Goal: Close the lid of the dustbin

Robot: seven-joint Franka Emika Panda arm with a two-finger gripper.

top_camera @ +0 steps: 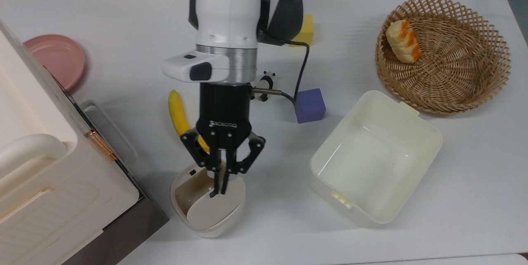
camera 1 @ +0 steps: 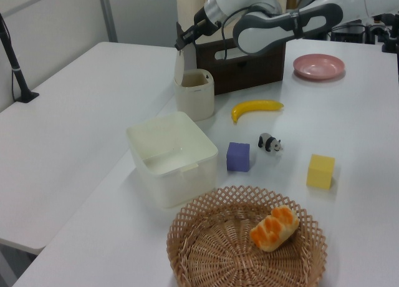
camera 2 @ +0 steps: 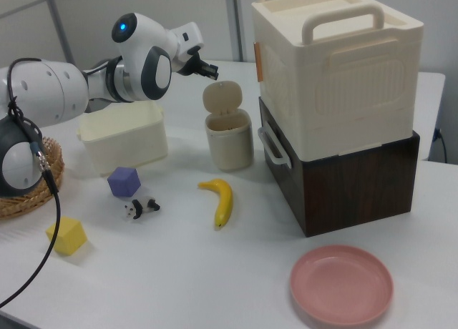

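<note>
The dustbin [top_camera: 214, 226] is a small cream-white bin near the table's front edge in the top view, close beside the big storage box. Its beige lid [top_camera: 212, 211] stands raised, leaving the inside uncovered. In the left view the lid [camera 1: 179, 68] is upright above the dustbin [camera 1: 194, 97]; the right view shows the lid [camera 2: 222, 98] over the dustbin [camera 2: 229, 141] the same way. My gripper [top_camera: 219, 188] is shut with nothing held, its tips right at the lid's upper edge. The gripper [camera 1: 179, 45] sits just above the lid's top, and likewise the gripper [camera 2: 212, 70].
A banana [top_camera: 177, 110], toy panda [top_camera: 267, 80], purple cube [top_camera: 310, 105] and yellow cube [top_camera: 307, 30] lie behind the bin. A cream tub [top_camera: 367, 162] and a wicker basket [top_camera: 445, 104] holding bread [top_camera: 404, 41] are on the top view's right. The storage box [top_camera: 41, 166] and pink plate [top_camera: 55, 57] are on its left.
</note>
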